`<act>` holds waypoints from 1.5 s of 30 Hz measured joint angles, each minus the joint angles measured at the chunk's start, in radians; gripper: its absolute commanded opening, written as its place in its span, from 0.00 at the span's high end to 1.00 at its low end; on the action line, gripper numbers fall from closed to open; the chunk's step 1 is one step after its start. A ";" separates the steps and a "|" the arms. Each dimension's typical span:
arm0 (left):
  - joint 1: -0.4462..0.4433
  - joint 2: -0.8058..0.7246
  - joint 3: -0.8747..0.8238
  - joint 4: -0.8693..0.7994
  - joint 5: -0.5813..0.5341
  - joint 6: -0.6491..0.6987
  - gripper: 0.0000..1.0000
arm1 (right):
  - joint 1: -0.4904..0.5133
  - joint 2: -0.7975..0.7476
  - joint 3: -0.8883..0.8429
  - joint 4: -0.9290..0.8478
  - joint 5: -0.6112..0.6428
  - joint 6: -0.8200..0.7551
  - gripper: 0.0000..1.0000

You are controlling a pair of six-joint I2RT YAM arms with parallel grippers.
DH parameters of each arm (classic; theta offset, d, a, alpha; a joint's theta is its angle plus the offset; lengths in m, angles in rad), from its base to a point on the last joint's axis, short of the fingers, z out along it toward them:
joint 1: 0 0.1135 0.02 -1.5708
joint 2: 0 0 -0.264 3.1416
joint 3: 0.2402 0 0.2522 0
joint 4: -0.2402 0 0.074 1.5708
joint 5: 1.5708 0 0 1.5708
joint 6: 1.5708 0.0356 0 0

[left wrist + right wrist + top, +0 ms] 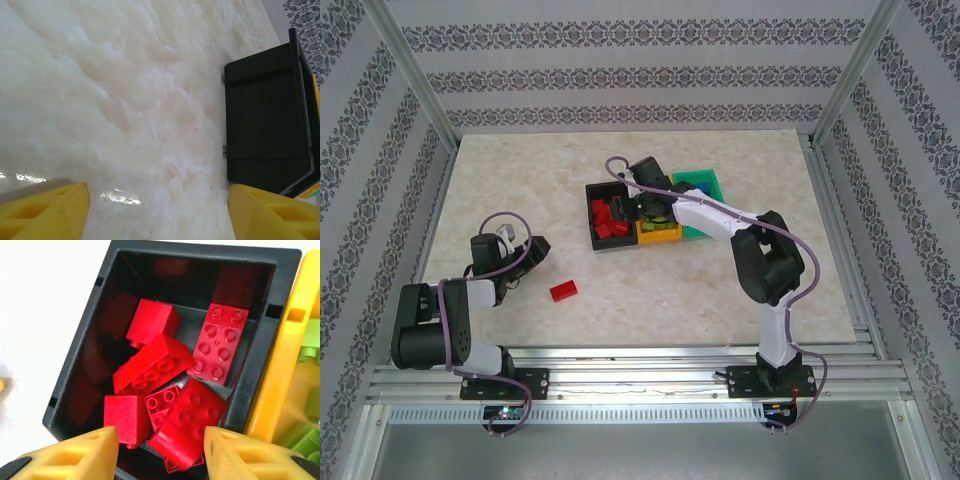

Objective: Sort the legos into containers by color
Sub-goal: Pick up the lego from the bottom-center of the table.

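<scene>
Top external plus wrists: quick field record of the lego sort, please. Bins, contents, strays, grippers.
black bin: about six red bricks
yellow-orange bin: lime bricks
green bin: contents unclear
stray: one red brick on table, near left gripper
left gripper: open, empty, low over table
right gripper: open, empty, above black bin
</scene>
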 measured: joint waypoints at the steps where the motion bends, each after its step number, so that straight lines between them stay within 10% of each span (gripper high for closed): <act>1: 0.000 0.001 0.000 0.001 0.000 0.000 0.27 | 0.003 -0.009 -0.013 0.000 0.000 -0.001 0.51; 45: 0.002 0.021 0.001 0.035 0.023 -0.006 0.26 | 0.383 -0.026 -0.085 -0.053 -0.043 -0.423 0.29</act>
